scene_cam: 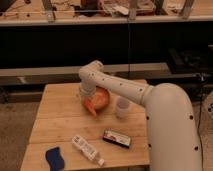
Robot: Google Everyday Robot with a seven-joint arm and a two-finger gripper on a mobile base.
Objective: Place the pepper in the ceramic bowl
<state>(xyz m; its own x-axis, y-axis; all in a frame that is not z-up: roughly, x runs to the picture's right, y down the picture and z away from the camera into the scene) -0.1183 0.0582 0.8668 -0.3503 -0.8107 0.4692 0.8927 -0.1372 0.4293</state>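
Observation:
The ceramic bowl [104, 99] is round, orange-brown and glossy, and stands near the middle of the wooden table [55, 112]. The pepper [90, 108] is orange-red and tapering, and it shows at the bowl's front left rim with its point toward the table's front. I cannot tell whether it rests on the rim or is being held. My gripper [88, 93] comes down from the white wrist right over the bowl's left side, just above the pepper. The arm hides part of the bowl.
A translucent white cup [122, 106] stands right of the bowl. A black box [117, 138], a clear bottle lying down [87, 149] and a blue sponge [54, 157] sit near the front edge. My white arm [170, 120] covers the table's right side. Dark shelving stands behind.

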